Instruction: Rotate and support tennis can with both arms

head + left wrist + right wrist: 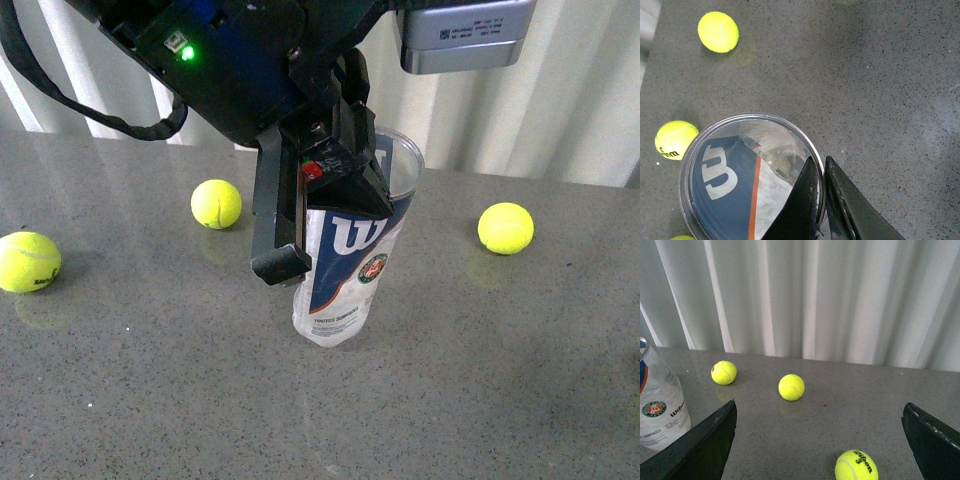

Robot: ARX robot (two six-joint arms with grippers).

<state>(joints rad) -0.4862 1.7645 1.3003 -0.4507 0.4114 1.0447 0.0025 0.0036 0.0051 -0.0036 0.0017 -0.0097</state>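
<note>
The tennis can [350, 265] is a clear tube with a blue-and-white "W" label. It stands tilted at the middle of the grey table, open end up and lower end on or just above the surface. My left gripper [300, 255] comes down from the upper left and is shut on the can's wall at the rim. In the left wrist view the gripper [819, 162] has one finger inside the can [735, 175] and one outside. My right gripper [820, 405] is open and empty, low over the table, with the can [660, 410] beside one finger.
Five yellow tennis balls lie on the table: one far left [28, 261], one behind the can's left [216, 203], one hidden behind the can, one right [505, 227], and one near my right gripper. One ball [856, 466] lies between my right gripper's fingers. White curtains hang behind the table's far edge.
</note>
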